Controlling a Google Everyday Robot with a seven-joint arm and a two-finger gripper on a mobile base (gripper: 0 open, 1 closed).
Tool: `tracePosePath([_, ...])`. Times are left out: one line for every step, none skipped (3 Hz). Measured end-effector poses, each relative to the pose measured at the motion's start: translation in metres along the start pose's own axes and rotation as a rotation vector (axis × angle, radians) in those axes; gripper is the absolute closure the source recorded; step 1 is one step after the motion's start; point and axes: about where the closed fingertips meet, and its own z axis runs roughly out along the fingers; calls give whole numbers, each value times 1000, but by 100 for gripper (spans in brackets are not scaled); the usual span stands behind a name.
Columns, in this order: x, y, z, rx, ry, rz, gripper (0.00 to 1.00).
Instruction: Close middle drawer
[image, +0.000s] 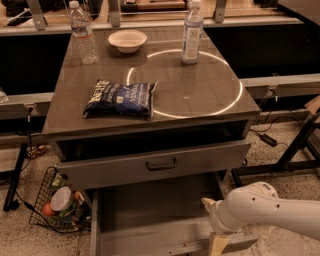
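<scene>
The middle drawer (150, 215) is pulled far out at the bottom of the camera view, a long shallow grey box that looks empty inside. Its low front panel (175, 244) runs along the bottom edge, and its handle does not show. Above it the taller-fronted grey drawer (120, 170) with a black handle (161, 164) stands slightly out under the tabletop. My gripper (218, 245), on the white arm (265, 210), is at the right end of the middle drawer's front panel, at or against it.
The tabletop (190, 95) carries a blue chip bag (121, 98), a white bowl (127, 40) and two water bottles (82, 32) (192, 32). A wire basket (57, 205) with items stands on the floor at the left. Black stand legs (295, 150) are at the right.
</scene>
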Motion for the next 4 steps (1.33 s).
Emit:
tracePosePath([1,1,15,10,-19,-16,16])
tracePosePath([0,-1,22,27,-41,-39,41])
tracePosePath([-3,-8,22,47,-57,-60,70])
tracePosePath([-3,-8,22,47,-57,-61,94])
